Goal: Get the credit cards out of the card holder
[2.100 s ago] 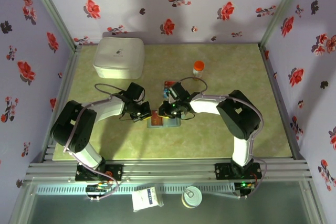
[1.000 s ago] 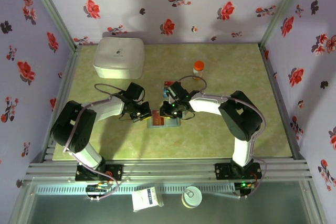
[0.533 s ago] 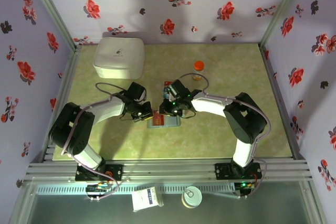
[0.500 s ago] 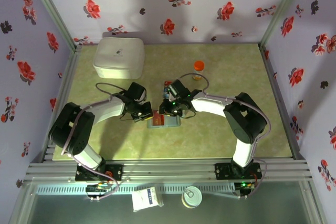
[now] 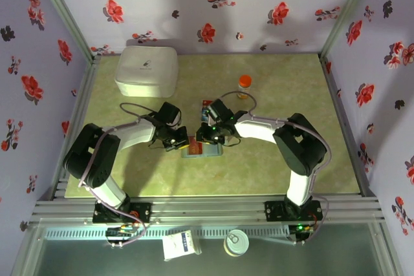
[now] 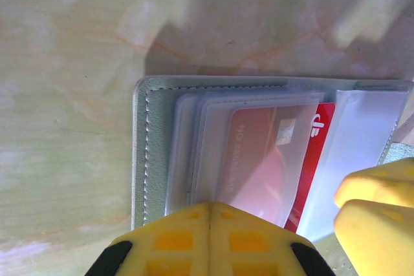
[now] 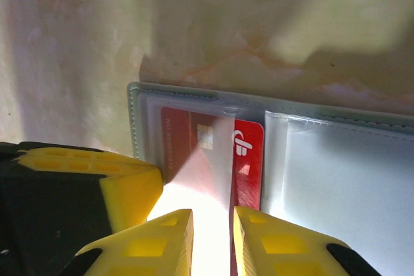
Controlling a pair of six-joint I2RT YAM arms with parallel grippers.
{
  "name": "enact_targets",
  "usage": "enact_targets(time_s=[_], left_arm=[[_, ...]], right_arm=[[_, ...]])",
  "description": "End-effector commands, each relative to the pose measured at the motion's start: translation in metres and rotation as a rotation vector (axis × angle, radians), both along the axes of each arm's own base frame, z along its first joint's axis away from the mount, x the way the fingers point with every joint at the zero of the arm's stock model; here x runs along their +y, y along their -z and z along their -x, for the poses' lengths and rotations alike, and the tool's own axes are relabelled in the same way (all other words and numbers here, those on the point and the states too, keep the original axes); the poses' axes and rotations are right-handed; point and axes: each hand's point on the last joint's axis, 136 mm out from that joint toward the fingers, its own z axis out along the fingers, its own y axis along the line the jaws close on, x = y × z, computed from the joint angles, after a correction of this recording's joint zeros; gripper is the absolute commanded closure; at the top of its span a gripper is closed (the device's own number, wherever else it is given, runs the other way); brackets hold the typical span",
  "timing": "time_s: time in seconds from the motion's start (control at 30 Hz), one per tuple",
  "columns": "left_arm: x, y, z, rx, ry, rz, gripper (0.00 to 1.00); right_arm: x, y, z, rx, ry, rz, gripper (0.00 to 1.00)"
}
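The card holder (image 5: 202, 151) lies open and flat on the table between the two arms. Its grey-green stitched edge (image 6: 139, 153) frames clear sleeves. A red credit card (image 7: 249, 153) sits in the left panel's sleeve, its right edge poking out towards the fold (image 6: 312, 159). My left gripper (image 6: 209, 206) is shut, nothing between its fingers, its tip resting on the sleeves at the holder's near left edge (image 5: 183, 141). My right gripper (image 7: 210, 221) hovers over the same sleeve (image 5: 206, 138), narrowly open, straddling the sleeve's glaring edge beside the red card. No blue card is visible.
A large white box (image 5: 147, 69) stands at the back left. An orange-capped bottle (image 5: 244, 84) stands behind the right gripper. A small red and blue piece (image 5: 206, 109) lies just beyond the holder, too small to identify. Flowered walls enclose the green table (image 5: 278, 159).
The right gripper has shifted slightly over the holder's left panel. The left gripper and the holder have stayed where they were.
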Motion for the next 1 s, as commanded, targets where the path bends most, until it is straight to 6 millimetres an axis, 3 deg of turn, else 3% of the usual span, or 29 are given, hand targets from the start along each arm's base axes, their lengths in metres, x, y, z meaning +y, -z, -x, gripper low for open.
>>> enact_targets(time_s=[0.0, 0.37, 0.97], left_arm=[[0.006, 0.013, 0.01, 0.04, 0.006, -0.043, 0.99], [0.007, 0.013, 0.009, 0.039, 0.007, -0.05, 0.99], [0.007, 0.014, 0.009, 0.046, 0.005, -0.056, 0.99]], right_arm=[[0.002, 0.009, 0.005, 0.019, -0.023, 0.012, 0.76], [-0.006, 0.026, 0.008, 0.041, -0.022, 0.067, 0.75], [-0.01, 0.028, 0.008, 0.039, -0.016, 0.087, 0.72]])
